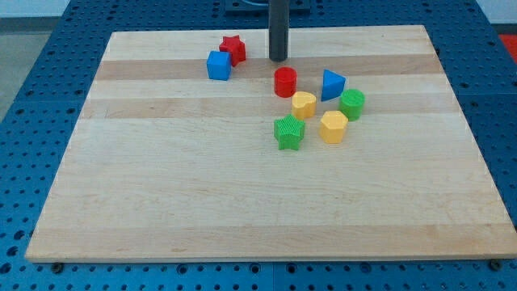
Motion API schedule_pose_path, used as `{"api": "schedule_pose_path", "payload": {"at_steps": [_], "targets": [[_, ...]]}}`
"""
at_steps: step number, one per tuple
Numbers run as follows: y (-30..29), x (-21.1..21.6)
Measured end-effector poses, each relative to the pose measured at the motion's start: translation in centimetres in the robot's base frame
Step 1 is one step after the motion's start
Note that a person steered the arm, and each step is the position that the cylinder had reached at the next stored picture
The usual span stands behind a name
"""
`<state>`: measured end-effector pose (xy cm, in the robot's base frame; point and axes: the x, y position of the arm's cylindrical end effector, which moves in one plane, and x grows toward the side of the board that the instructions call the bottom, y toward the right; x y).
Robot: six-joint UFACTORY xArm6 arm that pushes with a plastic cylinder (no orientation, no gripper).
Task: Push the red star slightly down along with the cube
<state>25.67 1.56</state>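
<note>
The red star (233,48) lies near the view's top, left of centre, touching the blue cube (218,65), which sits just below and left of it. My tip (279,59) rests on the board to the right of the red star, about a block's width away, and just above the red cylinder (285,82). The rod comes down from the view's top.
A cluster lies right of centre: a blue triangular block (332,84), a green cylinder (352,104), a yellow block (304,105), a yellow hexagonal block (333,127) and a green star (288,132). The wooden board (161,194) sits on a blue pegboard table.
</note>
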Motion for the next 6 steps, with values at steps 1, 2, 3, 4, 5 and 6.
{"api": "schedule_pose_path", "payload": {"at_steps": [1, 2, 3, 4, 5, 6], "targets": [[-0.7, -2.4], [-2.9, -4.1], [-5.6, -4.3], [-7.5, -4.3], [-7.7, -4.0], [-7.7, -3.0]]}}
